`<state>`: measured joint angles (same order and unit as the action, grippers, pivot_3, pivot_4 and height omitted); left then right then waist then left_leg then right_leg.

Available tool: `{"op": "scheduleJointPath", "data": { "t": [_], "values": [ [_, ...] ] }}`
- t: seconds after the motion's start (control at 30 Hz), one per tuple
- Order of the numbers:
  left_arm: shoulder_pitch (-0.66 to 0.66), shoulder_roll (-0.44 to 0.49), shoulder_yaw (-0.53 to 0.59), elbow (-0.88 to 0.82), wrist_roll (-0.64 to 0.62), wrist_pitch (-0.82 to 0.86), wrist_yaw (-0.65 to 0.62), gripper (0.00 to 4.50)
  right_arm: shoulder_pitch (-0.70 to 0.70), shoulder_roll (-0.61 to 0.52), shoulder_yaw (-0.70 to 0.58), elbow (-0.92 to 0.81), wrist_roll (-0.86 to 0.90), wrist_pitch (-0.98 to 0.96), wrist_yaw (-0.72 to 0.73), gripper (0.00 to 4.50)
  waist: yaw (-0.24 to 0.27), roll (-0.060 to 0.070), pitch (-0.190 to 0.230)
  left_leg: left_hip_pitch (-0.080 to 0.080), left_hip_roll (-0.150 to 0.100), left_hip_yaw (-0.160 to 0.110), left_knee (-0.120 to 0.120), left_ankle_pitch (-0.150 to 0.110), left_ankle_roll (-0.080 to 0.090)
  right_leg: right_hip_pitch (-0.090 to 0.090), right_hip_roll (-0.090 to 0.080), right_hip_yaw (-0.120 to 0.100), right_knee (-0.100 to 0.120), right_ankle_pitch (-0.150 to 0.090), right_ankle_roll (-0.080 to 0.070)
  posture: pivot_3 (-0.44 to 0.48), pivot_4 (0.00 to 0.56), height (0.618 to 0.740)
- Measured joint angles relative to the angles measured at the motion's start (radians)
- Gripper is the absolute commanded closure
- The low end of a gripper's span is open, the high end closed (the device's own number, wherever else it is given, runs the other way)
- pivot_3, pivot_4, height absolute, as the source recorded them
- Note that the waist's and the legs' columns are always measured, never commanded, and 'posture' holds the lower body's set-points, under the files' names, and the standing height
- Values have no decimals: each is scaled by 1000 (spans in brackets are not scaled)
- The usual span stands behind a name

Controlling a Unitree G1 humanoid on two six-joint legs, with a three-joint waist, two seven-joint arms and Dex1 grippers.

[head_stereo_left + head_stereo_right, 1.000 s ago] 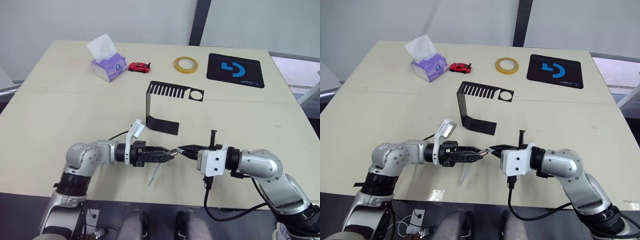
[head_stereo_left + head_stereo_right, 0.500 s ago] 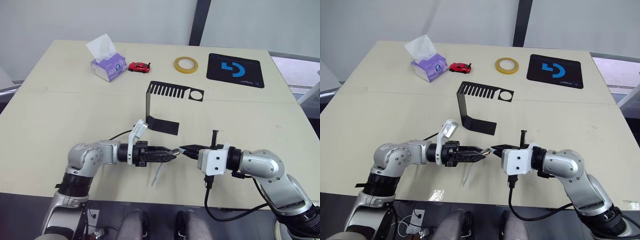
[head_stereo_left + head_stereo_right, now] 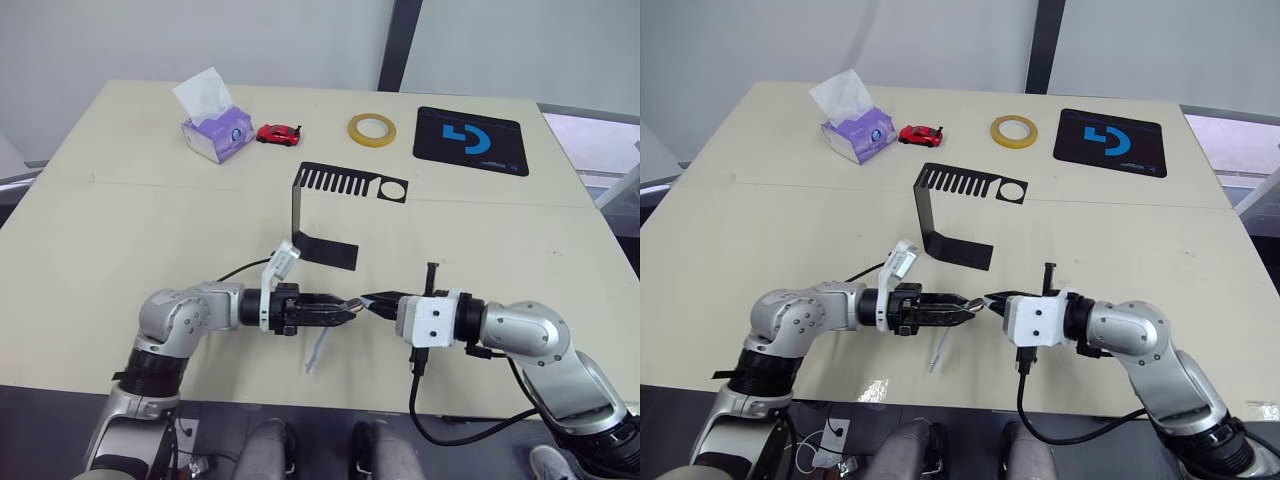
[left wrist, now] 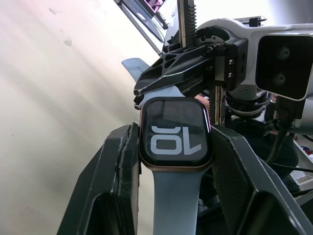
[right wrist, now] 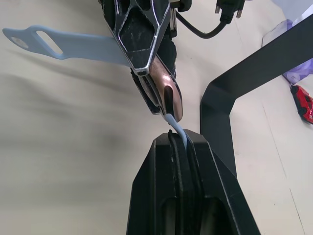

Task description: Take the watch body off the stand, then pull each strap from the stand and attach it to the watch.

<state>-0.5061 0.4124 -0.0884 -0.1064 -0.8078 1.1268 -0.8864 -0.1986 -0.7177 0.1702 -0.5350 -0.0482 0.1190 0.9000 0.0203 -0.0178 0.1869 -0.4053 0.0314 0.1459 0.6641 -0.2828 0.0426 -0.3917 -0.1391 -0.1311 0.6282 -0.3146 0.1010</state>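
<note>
My left gripper [image 3: 344, 309] is shut on the watch body [image 4: 176, 133], whose dark screen shows light digits between the two black fingers [image 4: 117, 171]. One pale blue-grey strap [image 3: 317, 349] is joined to the body and hangs down to the table. My right gripper [image 3: 369, 298] points at the left one and is shut on the second strap [image 5: 177, 128], whose free end touches the rose-gold edge of the watch body [image 5: 166, 93]. The black stand [image 3: 322, 214] is bare, just behind both grippers.
At the far side of the table sit a purple tissue box [image 3: 213, 125], a red toy car [image 3: 279, 133], a yellow tape roll [image 3: 371, 129] and a black mouse pad [image 3: 470, 139]. The grippers meet close to the table's front edge.
My left gripper has crept a little to the right with the watch, narrowing the gap to the right gripper. The hanging strap has shifted along with it.
</note>
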Motion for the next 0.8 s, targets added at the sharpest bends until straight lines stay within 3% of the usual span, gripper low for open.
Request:
{"op": "scheduleJointPath", "data": {
  "t": [0.8],
  "values": [
    [8,-7,-1,-11,0,-7,28,2808,-3,10,18,-21,-2,67,0,4500,0,0,0,0,0,0,0,0,0,0,0,0,0,0,0,0,150,740]
  ]
}}
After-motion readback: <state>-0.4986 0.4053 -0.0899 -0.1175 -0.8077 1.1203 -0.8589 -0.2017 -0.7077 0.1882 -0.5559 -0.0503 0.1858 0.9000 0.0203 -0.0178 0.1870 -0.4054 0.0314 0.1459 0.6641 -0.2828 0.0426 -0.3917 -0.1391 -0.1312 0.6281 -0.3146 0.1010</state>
